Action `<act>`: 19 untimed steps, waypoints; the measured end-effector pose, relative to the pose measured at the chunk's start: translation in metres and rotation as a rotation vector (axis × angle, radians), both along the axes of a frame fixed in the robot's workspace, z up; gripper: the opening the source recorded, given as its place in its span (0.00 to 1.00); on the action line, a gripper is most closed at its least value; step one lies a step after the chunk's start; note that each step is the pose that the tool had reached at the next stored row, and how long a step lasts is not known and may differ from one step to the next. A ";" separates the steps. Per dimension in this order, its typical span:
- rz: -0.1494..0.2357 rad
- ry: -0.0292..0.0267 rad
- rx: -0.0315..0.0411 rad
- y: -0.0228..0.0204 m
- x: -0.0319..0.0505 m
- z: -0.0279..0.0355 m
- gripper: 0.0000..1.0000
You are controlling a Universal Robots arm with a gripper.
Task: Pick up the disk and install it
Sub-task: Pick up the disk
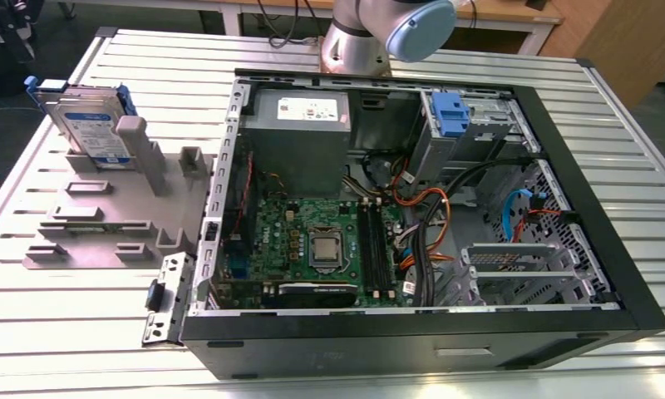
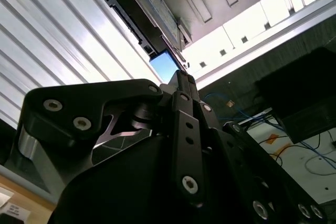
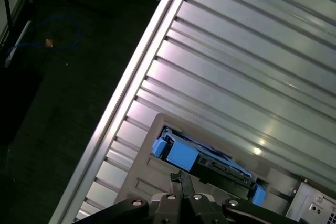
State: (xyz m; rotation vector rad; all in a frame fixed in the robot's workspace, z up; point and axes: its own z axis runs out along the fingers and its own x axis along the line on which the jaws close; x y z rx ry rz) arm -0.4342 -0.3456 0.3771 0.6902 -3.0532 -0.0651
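Fingers (image 3: 185, 186) closed on nothing hang over the disk (image 3: 181, 155) in both wrist views, with the gripper (image 3: 177, 178) apart from it and above. The disk (image 1: 94, 125) stands on edge in a slot of the grey holder (image 1: 100, 224), near the worktop (image 1: 77, 324) corner at the exterior view's far left.

The nearest hazard, by the look of it: pressed together like this, the fingers would strike the disk's upper edge and blue frame rather than straddle them. A crooked pull could bind the disk in its slot or lift the holder with it.

The worktop's long edge runs close beside the holder, with dark floor (image 3: 52, 103) beyond. A slip on that side would probably send the disk over.

On the other side the holder sits just beside the wall of the open computer case (image 1: 421, 345), so the free room is overhead, above the case's raised rim. Deeper in, orange and black cables (image 1: 427, 220) crowd the middle, short of the far corner where a blue bracket (image 1: 449, 112) sits near the grey power supply (image 1: 299, 125). A snagged cable or a knock on the rim looks the chief risk there. The robot arm (image 1: 361, 46) rises at the worktop's far edge, behind the case.
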 end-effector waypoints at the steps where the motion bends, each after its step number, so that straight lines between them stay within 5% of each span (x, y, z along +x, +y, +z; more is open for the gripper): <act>1: 0.006 0.0000 0.0000 0.0000 0.0000 0.0000 0.11; 19: 0.107 -0.0001 0.0000 0.0000 0.0000 0.0000 0.11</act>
